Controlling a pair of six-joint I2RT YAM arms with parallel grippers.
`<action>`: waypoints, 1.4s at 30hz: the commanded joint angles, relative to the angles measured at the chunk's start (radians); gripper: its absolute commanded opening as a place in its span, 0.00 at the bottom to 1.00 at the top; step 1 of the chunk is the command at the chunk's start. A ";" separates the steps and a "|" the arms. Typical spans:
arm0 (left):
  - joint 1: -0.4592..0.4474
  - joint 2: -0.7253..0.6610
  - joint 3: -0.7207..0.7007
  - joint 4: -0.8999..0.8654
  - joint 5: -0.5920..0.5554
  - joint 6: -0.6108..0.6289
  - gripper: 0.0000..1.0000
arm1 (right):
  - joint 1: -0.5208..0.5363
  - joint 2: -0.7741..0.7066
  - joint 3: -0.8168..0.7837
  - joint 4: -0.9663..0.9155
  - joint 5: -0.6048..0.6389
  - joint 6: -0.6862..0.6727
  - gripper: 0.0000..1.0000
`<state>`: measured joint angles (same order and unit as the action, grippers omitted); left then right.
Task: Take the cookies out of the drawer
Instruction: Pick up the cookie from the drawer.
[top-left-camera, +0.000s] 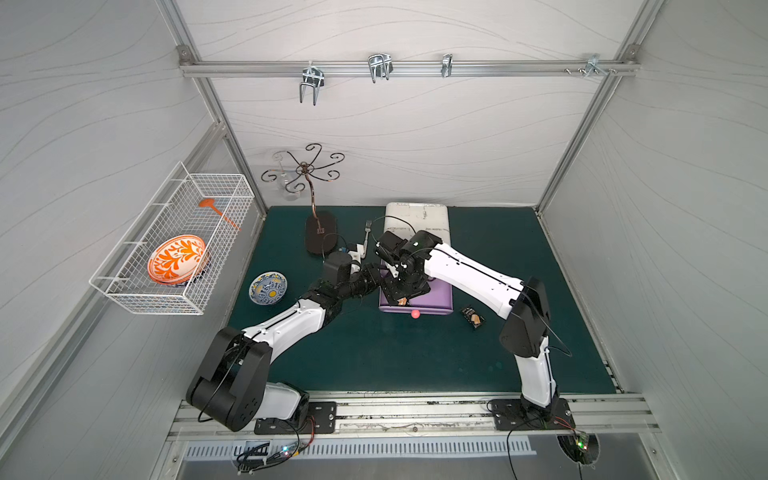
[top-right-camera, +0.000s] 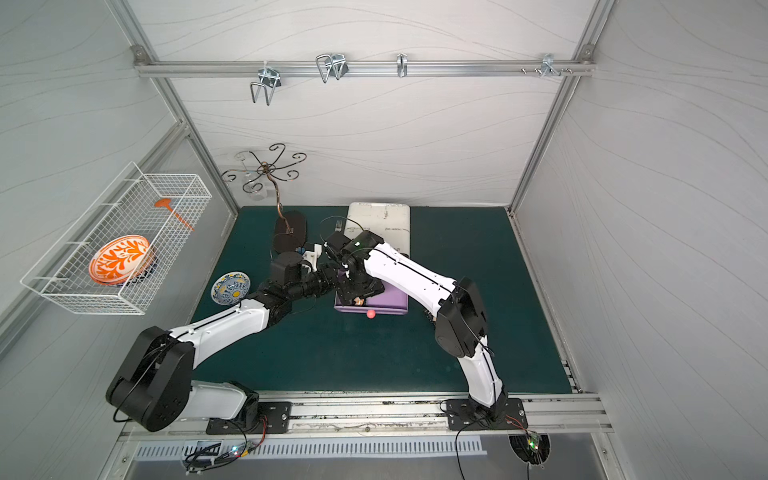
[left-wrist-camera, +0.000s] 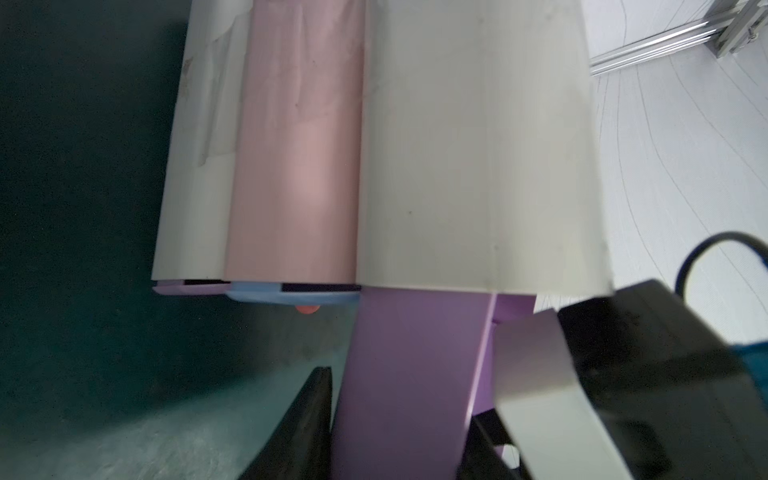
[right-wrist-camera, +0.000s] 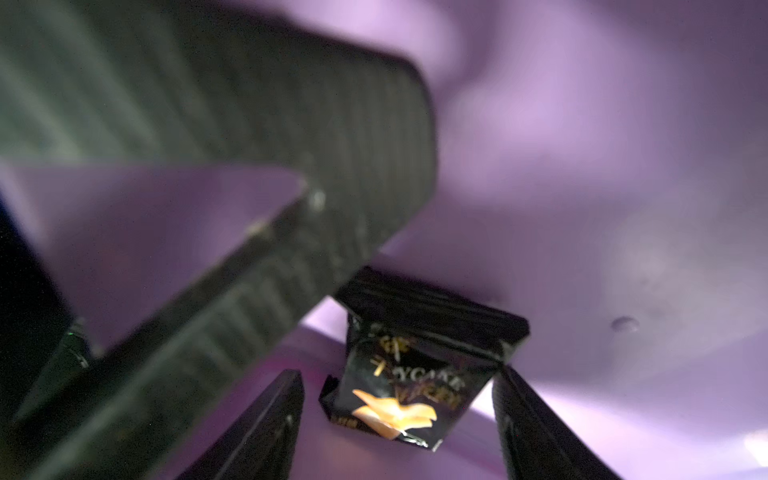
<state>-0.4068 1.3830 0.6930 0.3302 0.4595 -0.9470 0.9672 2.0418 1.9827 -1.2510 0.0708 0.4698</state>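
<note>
Right gripper (right-wrist-camera: 399, 372) is down in the purple drawer (top-left-camera: 436, 299), lined up on a black cookie (right-wrist-camera: 419, 399).
Jaws are wide and hold nothing. The cookie lies inside the drawer near its front wall, between the fingers (right-wrist-camera: 270, 428), close to one tip and clear of the other. To do it well: centre on the packet, drop the tips to the floor, close across it, lift straight up past the wall. Left gripper (left-wrist-camera: 399, 399) is part-closed, clamping the drawer's side wall, likely steadying it. One more cookie (top-left-camera: 473, 316) lies out on the mat (top-left-camera: 374, 353).
</note>
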 joint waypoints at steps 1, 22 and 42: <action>0.001 0.022 0.043 0.028 0.000 -0.038 0.40 | -0.011 0.030 0.016 0.005 0.040 -0.005 0.66; 0.002 0.048 0.069 0.024 0.009 -0.045 0.40 | -0.067 -0.153 0.095 -0.070 0.031 0.018 0.33; 0.002 0.077 0.093 0.010 0.038 -0.033 0.41 | -0.557 -0.474 -0.114 -0.064 -0.131 0.011 0.32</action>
<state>-0.4068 1.4300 0.7383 0.3290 0.4911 -0.9611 0.4892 1.5925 1.9087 -1.3010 -0.0082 0.5064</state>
